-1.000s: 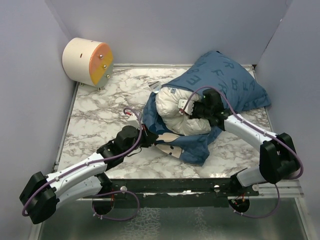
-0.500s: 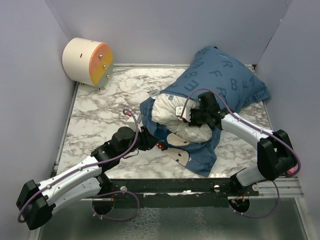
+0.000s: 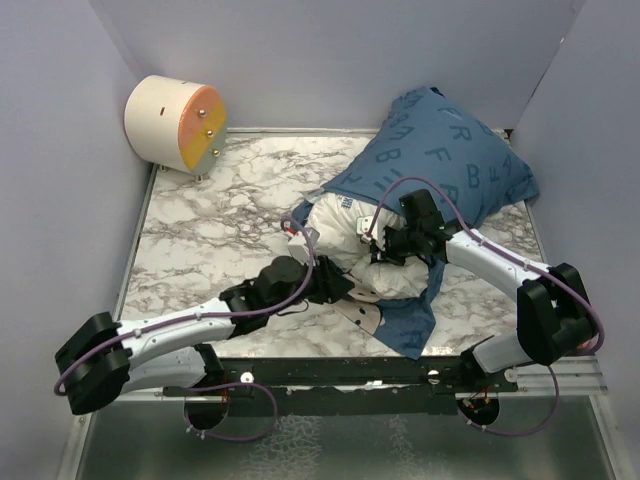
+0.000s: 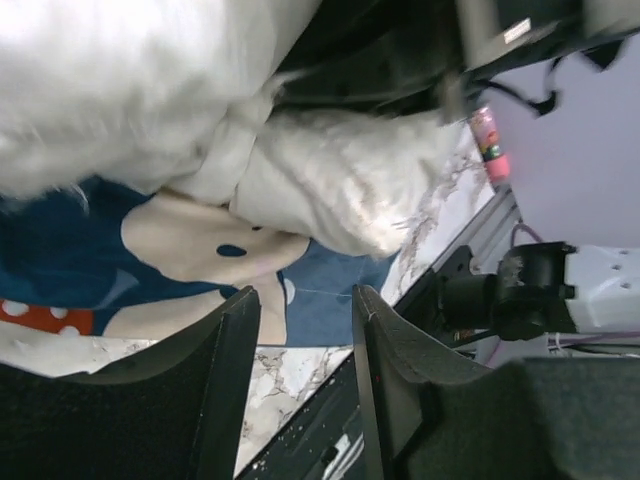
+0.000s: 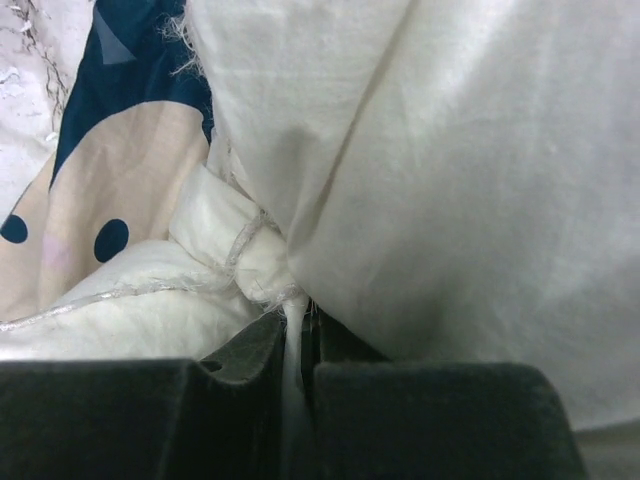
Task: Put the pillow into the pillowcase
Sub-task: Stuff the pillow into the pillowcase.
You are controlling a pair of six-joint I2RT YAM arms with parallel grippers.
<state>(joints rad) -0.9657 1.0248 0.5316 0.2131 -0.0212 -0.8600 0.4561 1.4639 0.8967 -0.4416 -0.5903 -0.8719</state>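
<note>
The white pillow [image 3: 345, 240] lies just right of centre in the overhead frame, its far end buried in the blue lettered pillowcase [image 3: 450, 160], which bulges toward the upper right corner of the marble-patterned tabletop [image 3: 210, 230]. The near, lower end of the pillow is bare, and a loose flap of the case, printed with a cartoon mouse face, trails below it toward the table's front edge.

The right gripper [image 5: 302, 345] has its jaws pressed together on a thin fold of the pillow's white fabric, seen at the bottom centre of its wrist view. The left gripper [image 4: 300, 385] reaches in from lower left with its fingers [image 4: 235, 370] parted and nothing between them; beyond the gap its wrist camera shows the mouse-face print and the white pillow above it.

A cream cylinder with an orange face [image 3: 175, 122] sits in the upper left corner of the tabletop, well apart from the bedding. Plain lavender walls [image 3: 330, 60] enclose the table on three sides.
</note>
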